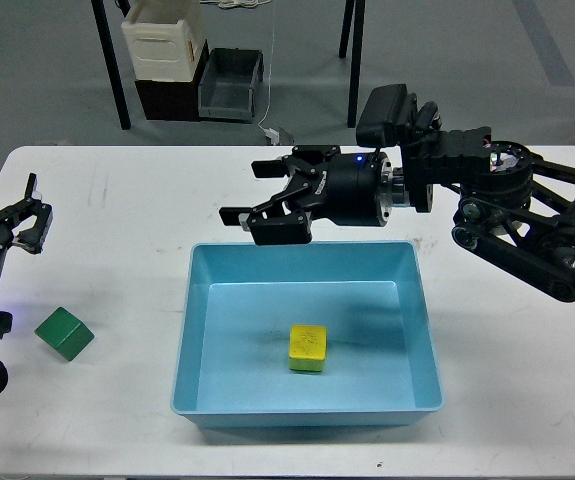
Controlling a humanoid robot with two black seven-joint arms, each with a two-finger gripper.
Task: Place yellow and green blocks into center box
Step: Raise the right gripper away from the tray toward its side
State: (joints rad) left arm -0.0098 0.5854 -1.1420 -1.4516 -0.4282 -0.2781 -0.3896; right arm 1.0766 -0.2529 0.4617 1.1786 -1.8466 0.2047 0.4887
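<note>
A yellow block (308, 347) lies on the floor of the light blue box (197, 330), near its middle. A green block (64, 333) lies tilted on the white table, left of the box. My right gripper (261, 198) is open and empty, raised above the box's far left rim. My left gripper (7, 222) is open and empty at the left edge, above and left of the green block; only part of it shows.
The white table (147, 200) extends behind and beside the box. Beyond the far edge, on the floor, stand black table legs (112, 70), a cream container (162, 40) and a dark bin (230, 82).
</note>
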